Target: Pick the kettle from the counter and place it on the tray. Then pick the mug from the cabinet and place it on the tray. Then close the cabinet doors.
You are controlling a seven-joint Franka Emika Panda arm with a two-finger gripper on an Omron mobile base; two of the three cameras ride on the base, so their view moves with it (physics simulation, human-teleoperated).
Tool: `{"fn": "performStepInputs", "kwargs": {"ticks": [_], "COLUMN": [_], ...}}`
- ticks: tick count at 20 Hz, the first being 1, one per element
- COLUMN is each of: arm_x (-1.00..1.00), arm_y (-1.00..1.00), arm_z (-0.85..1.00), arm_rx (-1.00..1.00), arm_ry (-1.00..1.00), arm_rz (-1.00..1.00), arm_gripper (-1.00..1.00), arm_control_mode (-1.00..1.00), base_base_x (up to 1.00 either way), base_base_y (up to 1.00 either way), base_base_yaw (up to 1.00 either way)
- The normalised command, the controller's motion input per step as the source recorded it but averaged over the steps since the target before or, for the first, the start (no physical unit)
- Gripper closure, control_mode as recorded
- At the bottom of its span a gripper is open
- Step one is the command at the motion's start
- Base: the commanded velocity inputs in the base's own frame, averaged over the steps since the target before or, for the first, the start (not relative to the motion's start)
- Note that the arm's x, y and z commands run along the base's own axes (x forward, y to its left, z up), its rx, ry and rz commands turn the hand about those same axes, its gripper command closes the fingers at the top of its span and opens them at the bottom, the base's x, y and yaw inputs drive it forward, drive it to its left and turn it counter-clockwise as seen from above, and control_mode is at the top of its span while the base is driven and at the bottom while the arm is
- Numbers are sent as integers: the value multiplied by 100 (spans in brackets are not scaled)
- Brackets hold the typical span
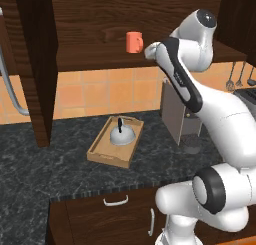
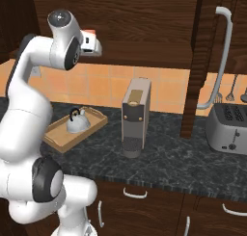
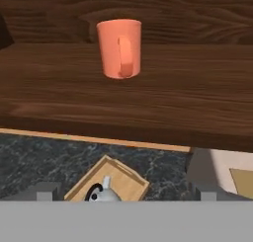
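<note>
The orange-red mug (image 1: 134,42) stands upright on the shelf of the open cabinet (image 1: 95,59), its loop handle facing the hand camera (image 3: 119,47). My gripper (image 1: 148,51) hovers just right of the mug at shelf height, a short way off and not touching it; its jaws are open wide with nothing between them (image 3: 126,195). My hand (image 2: 92,43) covers most of the mug in the right base view. Below, the silvery kettle (image 1: 121,135) sits inside the light-wood tray (image 1: 102,156) on the dark counter (image 1: 60,164).
A tall grey coffee machine (image 1: 176,111) stands on the counter right of the tray, under my arm. The cabinet doors hang open at both sides: left (image 1: 37,64), right (image 2: 205,61) with a silver bar handle. A toaster (image 2: 229,126) sits at far right.
</note>
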Motion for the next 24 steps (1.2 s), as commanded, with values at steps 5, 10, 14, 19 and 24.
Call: {"fn": "performStepInputs", "kwargs": {"ticks": [5,10,14,19,24], "arm_x": [56,47,43,30,33], "arm_y": [21,18,0,0,0], "arm_z": [8,0,-2,-34,-7], "arm_rx": [0,0,0,0,0], "arm_ry": [2,-5,0,-1,0], "arm_rz": [1,3,5,7,5], "arm_gripper": [-100,-100,-100,-100,-100], "arm_control_mode": [-100,-100,-100,-100,-100], "base_base_x": [0,0,0,0,0], "base_base_y": [0,0,0,0,0], "base_base_yaw": [0,0,0,0,0]}}
